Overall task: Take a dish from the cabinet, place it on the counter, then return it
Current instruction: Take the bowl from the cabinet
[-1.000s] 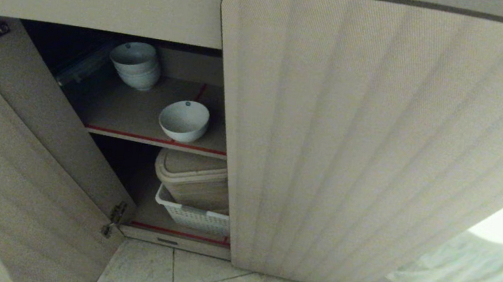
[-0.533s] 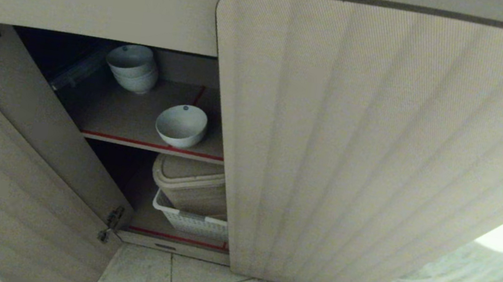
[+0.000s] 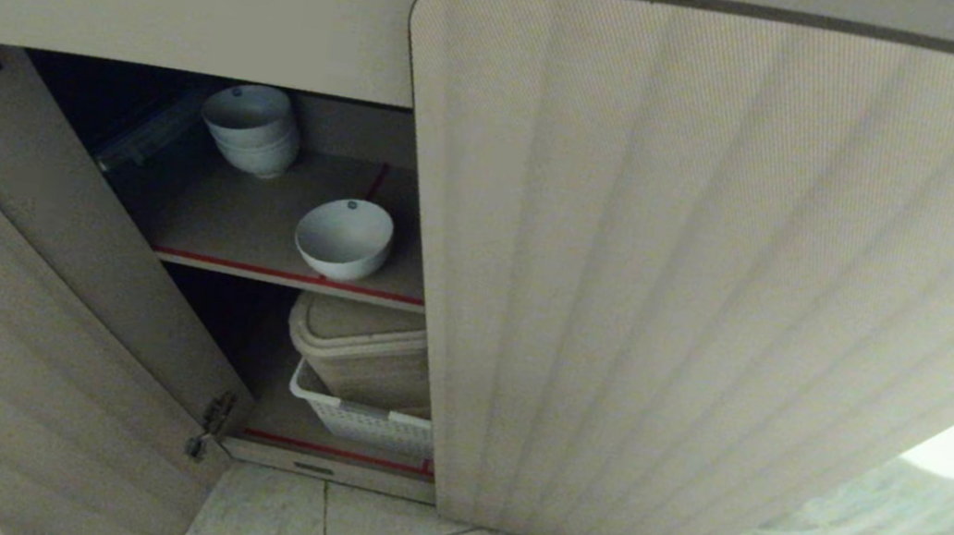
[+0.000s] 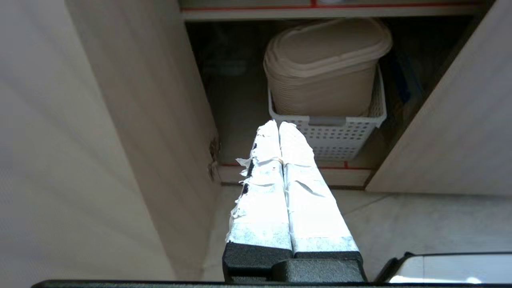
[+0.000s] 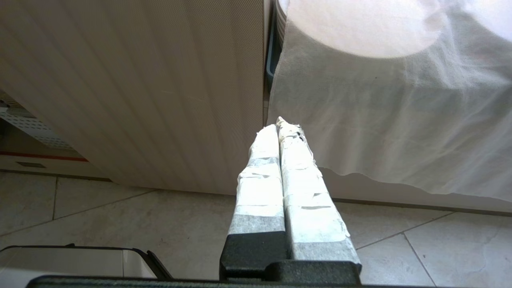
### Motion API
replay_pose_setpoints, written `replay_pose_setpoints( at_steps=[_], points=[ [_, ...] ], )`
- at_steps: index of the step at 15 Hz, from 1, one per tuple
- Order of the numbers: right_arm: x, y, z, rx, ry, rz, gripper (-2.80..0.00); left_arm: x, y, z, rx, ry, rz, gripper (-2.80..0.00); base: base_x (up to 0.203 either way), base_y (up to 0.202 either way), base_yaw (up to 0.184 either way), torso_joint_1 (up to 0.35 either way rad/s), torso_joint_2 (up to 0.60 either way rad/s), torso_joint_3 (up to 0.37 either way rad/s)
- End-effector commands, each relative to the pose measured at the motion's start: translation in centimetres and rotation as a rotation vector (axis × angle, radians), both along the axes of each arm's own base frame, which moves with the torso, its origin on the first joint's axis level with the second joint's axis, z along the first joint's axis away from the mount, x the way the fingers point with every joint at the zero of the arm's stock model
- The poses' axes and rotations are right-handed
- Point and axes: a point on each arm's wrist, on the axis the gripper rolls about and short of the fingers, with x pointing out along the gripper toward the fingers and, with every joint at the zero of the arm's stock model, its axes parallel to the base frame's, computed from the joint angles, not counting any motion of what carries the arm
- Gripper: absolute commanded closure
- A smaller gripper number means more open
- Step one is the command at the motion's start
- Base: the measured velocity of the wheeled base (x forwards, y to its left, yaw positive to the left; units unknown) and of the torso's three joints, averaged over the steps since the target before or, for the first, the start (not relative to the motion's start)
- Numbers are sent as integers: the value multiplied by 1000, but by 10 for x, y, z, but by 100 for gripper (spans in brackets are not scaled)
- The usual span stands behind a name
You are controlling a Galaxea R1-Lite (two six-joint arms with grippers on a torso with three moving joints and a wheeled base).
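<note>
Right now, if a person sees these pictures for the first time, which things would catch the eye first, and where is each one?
Probably the wide pale beige fluted cabinet door, which fills the right of the head view. Beside it, in the open cabinet, a single small white round ceramic bowl stands near the front of the upper brown shelf, with a stack of similar white bowls behind it. Below, a beige lidded bin sits in a white perforated plastic basket.

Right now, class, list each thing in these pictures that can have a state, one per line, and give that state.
left door: swung open
right door: closed
single bowl: upright, alone on upper shelf
stack of bowls: nested, at shelf's back
bin: lid shut, standing in basket
left gripper: shut, empty
right gripper: shut, empty
</note>
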Motion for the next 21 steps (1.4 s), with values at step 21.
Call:
replay_pose_setpoints(
  at_steps=[21],
  points=[
    [0, 0, 0, 0, 0, 1, 0, 86, -12, 64, -30, 700, -418, 0, 0, 0, 0, 0, 0, 0]
  ],
)
